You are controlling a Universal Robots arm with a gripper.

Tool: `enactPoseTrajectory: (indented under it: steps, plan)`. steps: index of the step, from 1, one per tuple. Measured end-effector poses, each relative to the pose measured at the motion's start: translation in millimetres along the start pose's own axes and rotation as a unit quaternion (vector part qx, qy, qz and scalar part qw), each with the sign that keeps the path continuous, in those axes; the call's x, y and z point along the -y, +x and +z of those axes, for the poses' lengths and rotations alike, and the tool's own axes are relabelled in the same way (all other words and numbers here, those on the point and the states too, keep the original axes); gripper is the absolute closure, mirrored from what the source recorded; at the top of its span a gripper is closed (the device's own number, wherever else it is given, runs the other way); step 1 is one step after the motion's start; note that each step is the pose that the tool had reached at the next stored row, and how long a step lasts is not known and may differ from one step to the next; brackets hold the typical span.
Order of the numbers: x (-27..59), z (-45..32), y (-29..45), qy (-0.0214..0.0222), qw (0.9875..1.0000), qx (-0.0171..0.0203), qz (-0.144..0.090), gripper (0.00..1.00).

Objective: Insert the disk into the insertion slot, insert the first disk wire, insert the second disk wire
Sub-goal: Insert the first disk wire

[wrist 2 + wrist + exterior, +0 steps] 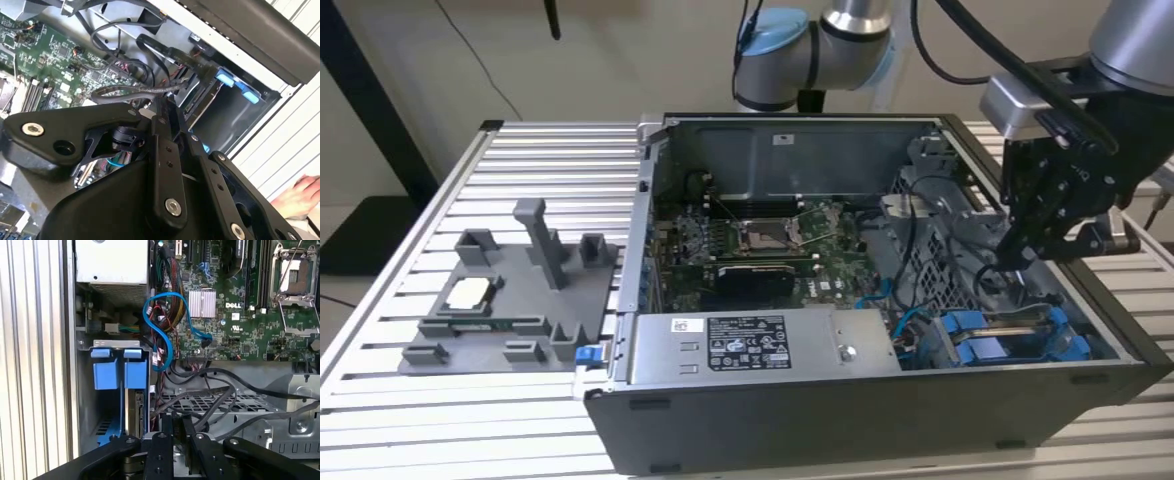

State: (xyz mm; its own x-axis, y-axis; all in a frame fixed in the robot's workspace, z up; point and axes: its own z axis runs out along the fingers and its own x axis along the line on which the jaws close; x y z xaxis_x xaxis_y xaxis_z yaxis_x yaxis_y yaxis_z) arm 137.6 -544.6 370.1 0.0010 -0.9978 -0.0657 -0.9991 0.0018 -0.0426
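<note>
The disk [1003,336] sits in its blue carrier inside the insertion slot [1067,345], at the case's front corner on the exterior view's right. Its blue tabs show in both wrist views [120,374] [233,83], flush with the grey metal bay [85,405]. My gripper [1009,258] hangs inside the open case just above and behind the bay. Its fingers [162,130] stand closed together on a black wire [125,91] that curves off across the drive cage [215,402]. A loose blue data cable [159,330] loops beside the bay.
The grey power supply box [747,345] lies along the case's front, and the motherboard [761,240] is behind it. A grey fixture tray [507,300] rests on the slatted table at the exterior view's left. A person's hand [300,196] rests outside the case wall.
</note>
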Motion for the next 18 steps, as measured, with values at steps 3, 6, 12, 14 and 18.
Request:
enactPoseTrajectory:
  steps: [3, 6, 12, 14, 18]
  plan:
    - [4.0, 1.5, 0.3, 0.0, 1.0, -0.0035, 0.0, 0.81]
    - [7.1, 2.2, 0.5, 0.0, 1.0, -0.0053, 0.0, 0.81]
    - [7.2, 2.3, 0.6, 0.0, 1.0, -0.0053, 0.0, 0.81]
    - [7.8, 2.6, 0.6, 0.0, 1.0, -0.0053, 0.0, 0.81]
    - [8.6, 3.5, 0.8, -0.0001, 1.0, -0.0054, 0.0, 0.81]
